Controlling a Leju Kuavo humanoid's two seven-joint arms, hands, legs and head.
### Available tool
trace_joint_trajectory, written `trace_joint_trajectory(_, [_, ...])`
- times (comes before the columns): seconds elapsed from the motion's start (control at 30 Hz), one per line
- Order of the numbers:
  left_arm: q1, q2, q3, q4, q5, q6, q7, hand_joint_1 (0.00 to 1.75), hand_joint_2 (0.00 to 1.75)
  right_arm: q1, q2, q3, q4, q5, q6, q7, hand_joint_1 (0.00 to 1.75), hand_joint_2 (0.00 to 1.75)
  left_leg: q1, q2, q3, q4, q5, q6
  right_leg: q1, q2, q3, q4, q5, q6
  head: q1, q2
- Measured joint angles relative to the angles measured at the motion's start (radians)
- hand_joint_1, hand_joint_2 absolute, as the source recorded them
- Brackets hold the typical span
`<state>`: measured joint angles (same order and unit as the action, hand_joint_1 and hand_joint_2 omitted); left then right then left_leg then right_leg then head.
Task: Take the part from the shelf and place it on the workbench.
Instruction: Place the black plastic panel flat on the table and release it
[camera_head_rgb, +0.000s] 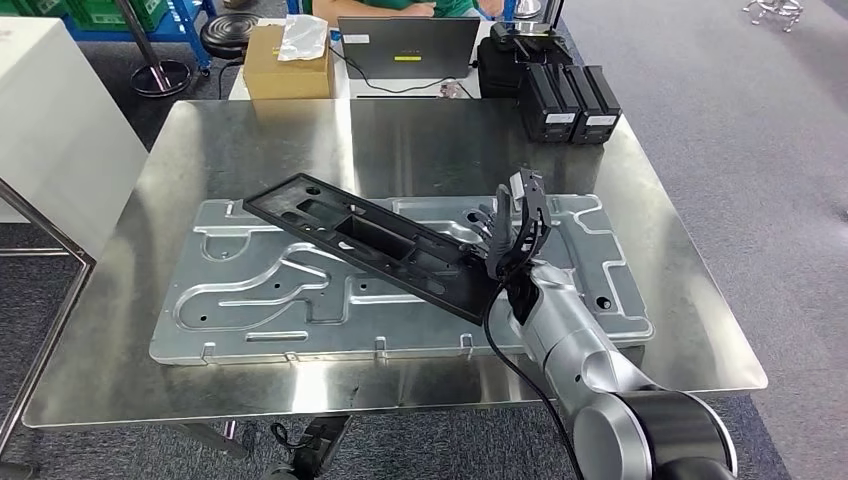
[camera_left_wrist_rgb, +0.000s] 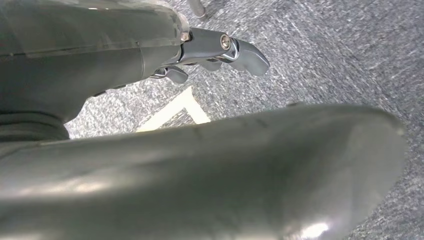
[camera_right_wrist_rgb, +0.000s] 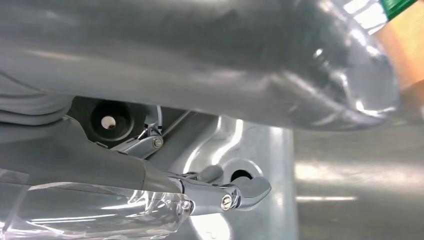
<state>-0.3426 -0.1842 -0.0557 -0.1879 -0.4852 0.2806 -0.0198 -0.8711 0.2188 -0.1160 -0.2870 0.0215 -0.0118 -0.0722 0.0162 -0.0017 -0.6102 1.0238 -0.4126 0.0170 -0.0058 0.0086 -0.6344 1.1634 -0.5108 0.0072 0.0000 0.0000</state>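
Note:
The long black plastic part (camera_head_rgb: 370, 240) lies slantwise on a stamped silver panel (camera_head_rgb: 260, 300), which rests on the shiny metal workbench (camera_head_rgb: 250, 140). My right hand (camera_head_rgb: 515, 235) is at the part's near right end, its dark fingers raised and spread above it. In the right wrist view, the silver panel (camera_right_wrist_rgb: 260, 145) shows in the gap between the thick thumb (camera_right_wrist_rgb: 225, 60) and the fingers (camera_right_wrist_rgb: 240, 192), with nothing held there. My left hand (camera_left_wrist_rgb: 200, 170) hangs over grey carpet, fingers (camera_left_wrist_rgb: 235, 50) apart and holding nothing.
Behind the workbench stand a cardboard box (camera_head_rgb: 288, 65), a laptop (camera_head_rgb: 405, 45) and black battery-like boxes (camera_head_rgb: 568, 100). A person in green (camera_head_rgb: 400, 8) sits at the far side. A white cabinet (camera_head_rgb: 50, 130) and a metal rail (camera_head_rgb: 45, 235) are to the left.

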Motion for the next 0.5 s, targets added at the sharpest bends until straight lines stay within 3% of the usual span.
trace_joint_trajectory(0.07, [0.002,0.001,0.0,0.0,0.004,0.008,0.004,0.0,0.0,0.001,0.004,0.015,-0.002,0.041,-0.022,-0.101,0.0,0.0,-0.003,0.0,0.0,0.0,0.002,-0.006,0.01,0.0,0.053,-0.115,0.045,-0.017,-0.001,0.0])
trace_joint_trajectory(0.1, [0.003,0.001,0.0,0.0,0.006,0.014,0.004,0.0,0.0,0.004,0.01,0.028,-0.007,0.069,-0.059,-0.175,0.0,0.0,-0.003,-0.001,-0.001,-0.001,0.003,-0.01,0.014,0.0,0.064,-0.141,0.052,-0.023,-0.001,0.0])
trace_joint_trajectory(0.17, [0.008,0.003,0.001,0.0,0.011,0.027,0.001,0.0,0.0,0.022,0.03,0.057,-0.026,0.127,-0.172,-0.351,0.0,0.0,-0.002,-0.004,-0.002,-0.008,0.01,-0.022,0.016,-0.005,0.062,-0.152,0.058,-0.027,0.0,0.0])
trace_joint_trajectory(0.23, [0.016,0.007,0.005,0.0,0.015,0.037,0.0,0.0,0.0,0.047,0.053,0.087,-0.075,0.177,-0.301,-0.513,0.0,0.0,-0.004,-0.005,-0.011,0.005,-0.001,-0.031,0.009,-0.01,0.066,-0.168,0.071,-0.031,-0.001,0.0])
trace_joint_trajectory(0.3, [0.029,0.014,0.01,0.0,0.017,0.045,0.003,0.0,0.0,0.078,0.079,0.128,-0.179,0.229,-0.405,-0.594,0.0,0.0,-0.003,-0.005,-0.05,0.093,-0.056,-0.038,0.002,-0.011,0.067,-0.179,0.081,-0.035,-0.003,0.0])
trace_joint_trajectory(0.37, [0.047,0.02,0.017,0.0,0.017,0.05,0.008,0.0,0.0,0.13,0.1,0.191,-0.322,0.286,-0.477,-0.599,0.0,0.0,-0.002,-0.004,-0.108,0.223,-0.116,-0.045,0.002,-0.008,0.065,-0.179,0.079,-0.039,-0.004,0.0])
trace_joint_trajectory(0.4, [0.058,0.023,0.021,0.0,0.017,0.052,0.011,0.0,0.0,0.159,0.107,0.228,-0.39,0.311,-0.504,-0.594,0.0,0.0,-0.002,-0.004,-0.125,0.26,-0.125,-0.048,0.003,-0.008,0.066,-0.178,0.077,-0.04,-0.005,0.0])
trace_joint_trajectory(0.43, [0.068,0.025,0.024,0.0,0.018,0.053,0.013,0.0,0.0,0.187,0.113,0.267,-0.451,0.331,-0.528,-0.59,0.0,0.0,-0.002,-0.004,-0.126,0.259,-0.113,-0.05,0.003,-0.008,0.066,-0.175,0.073,-0.039,-0.005,0.0])
trace_joint_trajectory(0.5, [0.086,0.031,0.031,0.0,0.021,0.057,0.016,0.0,0.0,0.236,0.121,0.342,-0.556,0.359,-0.574,-0.599,0.0,0.0,-0.002,-0.002,-0.077,0.149,-0.047,-0.049,0.002,-0.009,0.068,-0.165,0.063,-0.035,-0.005,0.0])
